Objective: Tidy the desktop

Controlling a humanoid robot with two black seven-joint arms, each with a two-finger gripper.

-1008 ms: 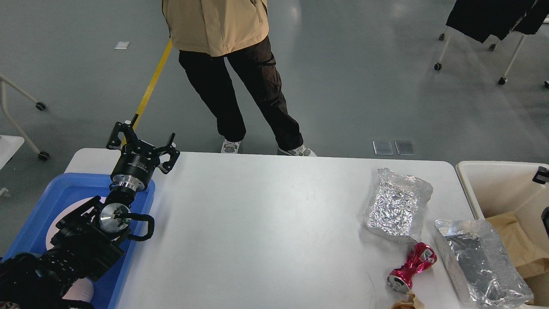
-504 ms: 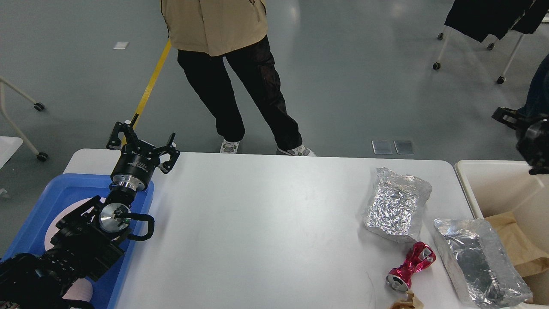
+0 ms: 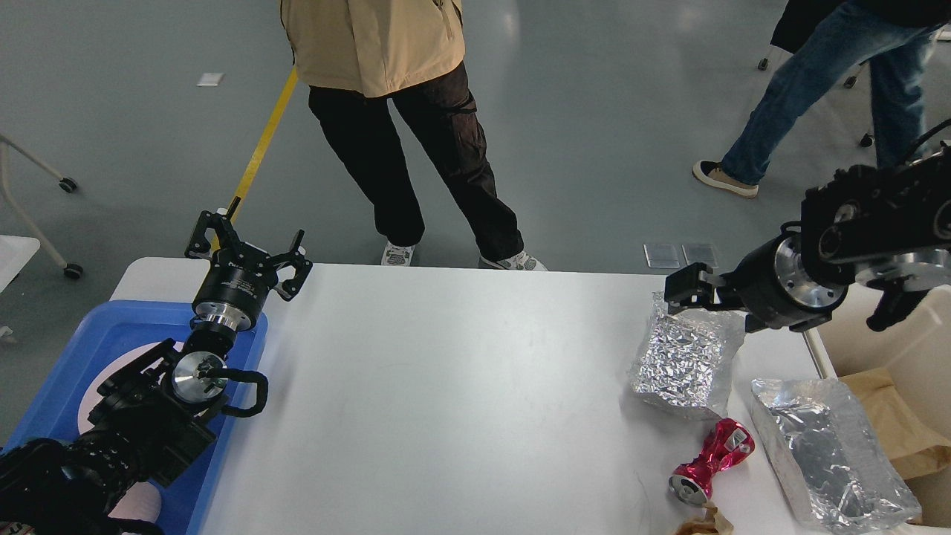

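A: Where does the worktop (image 3: 461,386) sit?
B: It fills the near middle, a large white matte top with rounded corners. A blue tray (image 3: 104,334) overlaps its left end and a cream bin (image 3: 839,297) stands just beside its right end.

A: What lies on it?
B: All at the right end. A crumpled foil container (image 3: 687,357) sits far right. Nearer is a crushed red can (image 3: 709,461), lying on its side with its open end toward the near edge. Right of the can lies a second foil tray (image 3: 828,453), reaching toward the bin. A scrap of brown paper (image 3: 702,524) shows at the near edge.

A: Any writing on the can?
B: Pale marks only, too small to read.

A: And the left end effector (image 3: 249,249)?
B: It hangs over the far left corner of the worktop, above the tray's far rim, fingers spread apart and holding nothing.

A: The right end effector (image 3: 680,290)?
B: It comes in from the right and points left, at the far edge of the crumpled foil container. It looks dark and nearly end-on, so I cannot tell whether its fingers are spread or pressed together, but it is well above the foil, not touching it.

A: Anyone nearby?
B: A person in a tan jacket (image 3: 379,44) and black trousers stands beyond the far edge. Another in blue jeans (image 3: 810,67) is at far right.
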